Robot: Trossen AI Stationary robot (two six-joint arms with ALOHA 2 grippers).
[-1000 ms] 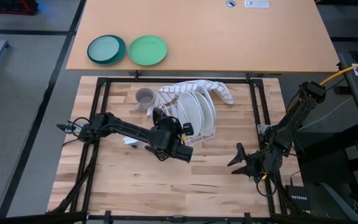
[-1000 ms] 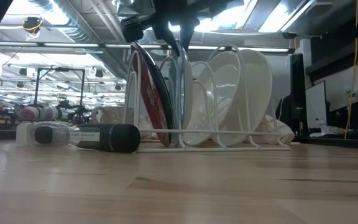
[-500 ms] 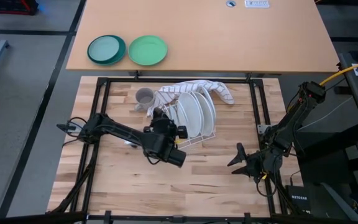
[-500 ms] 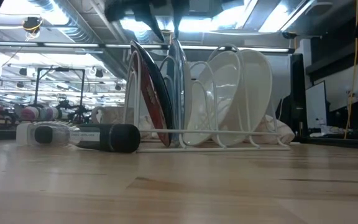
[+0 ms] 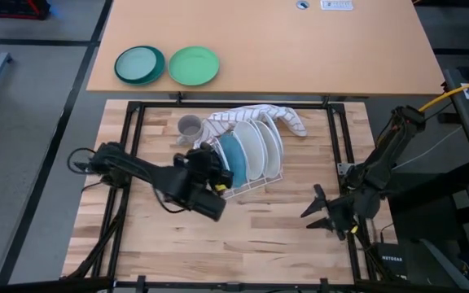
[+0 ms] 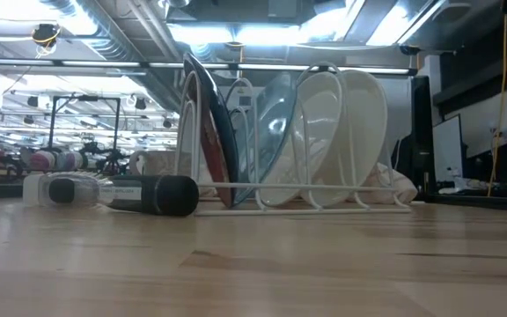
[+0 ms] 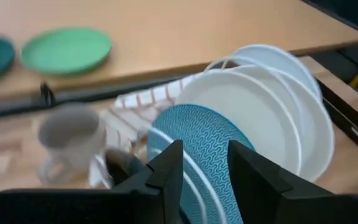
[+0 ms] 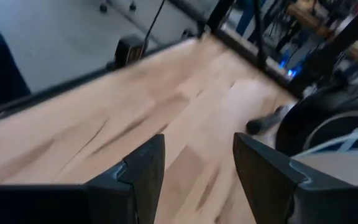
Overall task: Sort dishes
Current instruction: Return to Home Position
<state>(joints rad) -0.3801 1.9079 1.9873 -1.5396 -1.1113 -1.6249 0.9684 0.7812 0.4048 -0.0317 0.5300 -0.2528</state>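
Note:
A white wire rack (image 5: pixel 255 181) on the wooden table holds the dishes on edge: a black-backed plate (image 6: pixel 208 132), a light blue plate (image 7: pixel 197 134) and three white plates (image 5: pixel 253 149) (image 5: pixel 271 145). The blue plate's lower rim stands in the rack, and it leans toward the white plates. A small grey cup (image 5: pixel 189 128) stands behind the rack's left end. My left gripper (image 5: pixel 216 171) hovers open at the rack's left end, above and short of the blue plate. My right gripper (image 5: pixel 320 213) is rising, part open, near the table's right front.
A striped cloth (image 5: pixel 259 115) lies behind the rack. A black cylinder (image 6: pixel 152 195) and a clear bottle (image 6: pixel 55 188) lie on the table left of the rack. A teal plate (image 5: pixel 139 64) and a green plate (image 5: pixel 193 65) sit on the far tan table.
My left gripper has let go of the light blue plate's top rim, risen out of the low view and drawn back toward the table's left and near edges, rolling as it went. The blue plate, upright before, has tipped over toward the white plates.

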